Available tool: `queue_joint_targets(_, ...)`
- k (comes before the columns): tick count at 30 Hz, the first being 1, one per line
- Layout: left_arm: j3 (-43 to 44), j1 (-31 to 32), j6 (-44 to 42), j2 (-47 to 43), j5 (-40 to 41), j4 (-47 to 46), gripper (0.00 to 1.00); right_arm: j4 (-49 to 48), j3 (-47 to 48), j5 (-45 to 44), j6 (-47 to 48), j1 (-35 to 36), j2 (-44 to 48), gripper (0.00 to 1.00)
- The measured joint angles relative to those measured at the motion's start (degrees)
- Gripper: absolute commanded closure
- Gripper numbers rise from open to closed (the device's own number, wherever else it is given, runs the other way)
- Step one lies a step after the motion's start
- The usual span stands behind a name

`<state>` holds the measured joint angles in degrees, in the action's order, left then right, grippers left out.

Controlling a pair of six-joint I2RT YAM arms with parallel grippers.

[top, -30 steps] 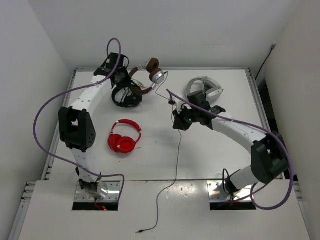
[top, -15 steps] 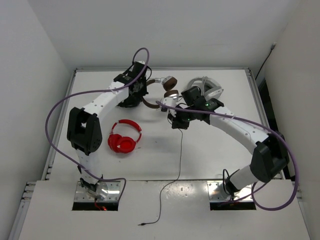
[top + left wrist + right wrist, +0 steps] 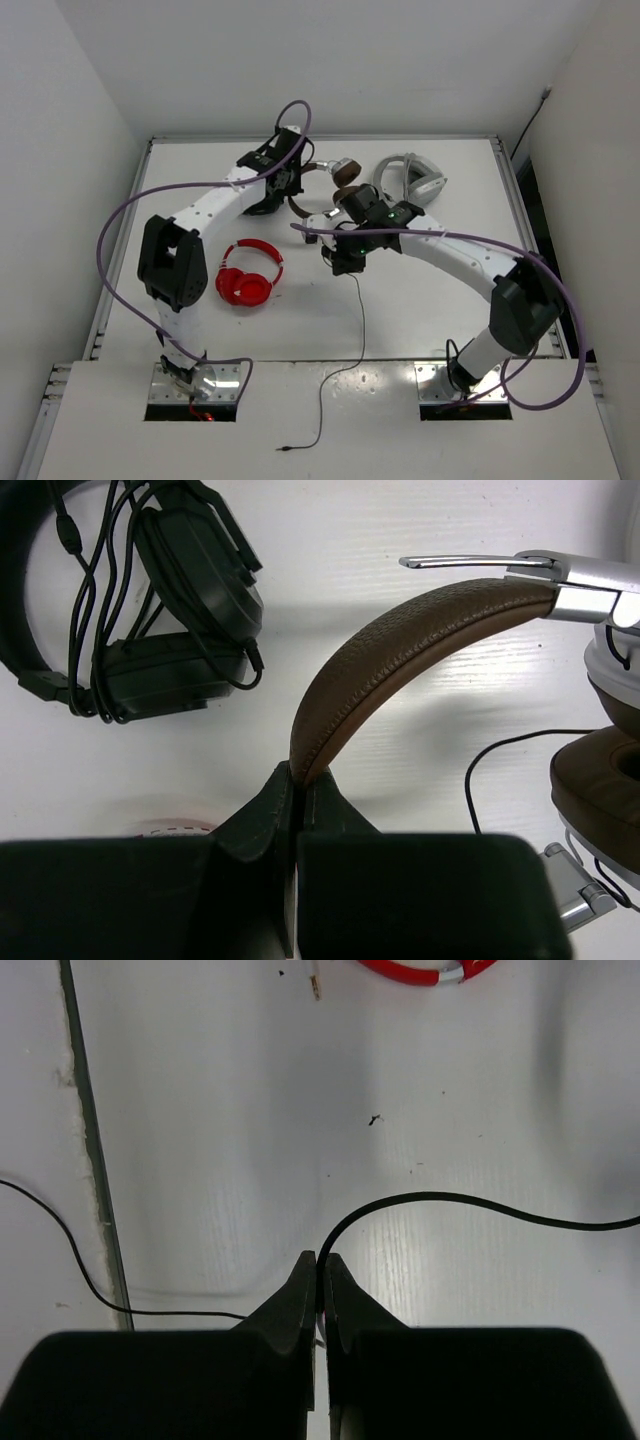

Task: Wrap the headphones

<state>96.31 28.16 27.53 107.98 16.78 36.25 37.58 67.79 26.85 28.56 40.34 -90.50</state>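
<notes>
The headphones (image 3: 345, 172), with brown band and silver cups, hang at the back centre of the table. My left gripper (image 3: 292, 190) is shut on their brown headband (image 3: 400, 645), which arches up and to the right from the fingertips (image 3: 298, 778). Two brown ear pads show at the right edge of the left wrist view. Just in front of them, my right gripper (image 3: 340, 262) is shut on the thin black cable (image 3: 430, 1198). That cable (image 3: 361, 320) trails toward the near edge and ends in a plug (image 3: 284, 449).
Black headphones (image 3: 150, 610) with their cord wound on lie under the left arm (image 3: 262, 200). Red headphones (image 3: 248, 275) lie left of centre. White-grey headphones (image 3: 410, 180) lie at the back right. A metal strip (image 3: 95, 1160) marks the table's edge.
My left gripper carried the headphones right, from the back left toward the centre. My right gripper slid left and nearer with the cable, whose loose end was pulled in.
</notes>
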Motion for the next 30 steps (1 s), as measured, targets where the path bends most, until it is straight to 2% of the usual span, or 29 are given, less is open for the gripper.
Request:
queue_joint_targets(13, 0.0, 2.4, 0.4, 0.8, 2.1, 0.6, 1.00, 0.0, 7.1, 3.3, -0.9, 0.5, -5.6, 1.00)
queue_joint_targets(22, 0.0, 1.5, 2.7, 1.7, -5.8, 0.8, 1.00, -1.5, 7.1, 4.9, -3.0, 1.3, -8.1, 1.00)
queue_joint_targets(30, -0.1, 1.4, 2.9, 1.7, -7.8, 0.7, 1.00, -3.6, 7.1, 6.2, -5.4, -2.8, -8.5, 1.00)
